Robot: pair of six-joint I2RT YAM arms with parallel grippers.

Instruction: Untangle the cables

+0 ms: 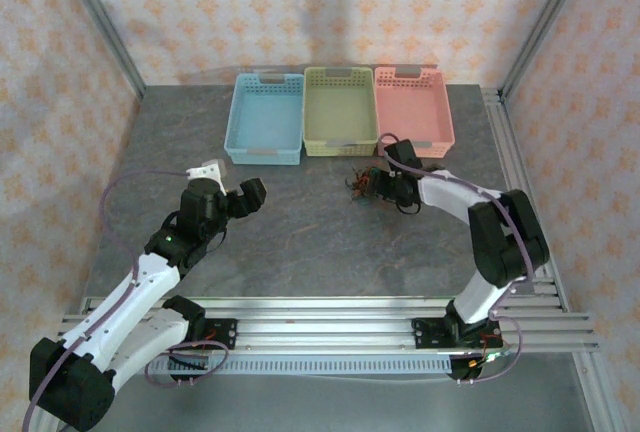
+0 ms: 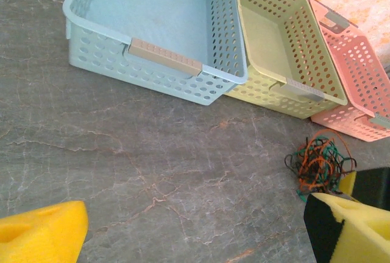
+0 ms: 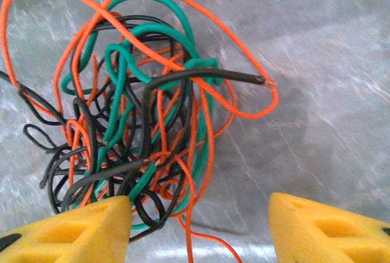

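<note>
cables: one black/orange/green tangle on the table, just in front of the green basket and pink basket
right gripper: jaws apart at the tangle's edge, one pad touching strands
left gripper: jaws wide apart, holding nothing, well apart from the tangle

Peach patterned walls, grey marbled tabletop, aluminium frame posts, seemingly soft even light
</note>
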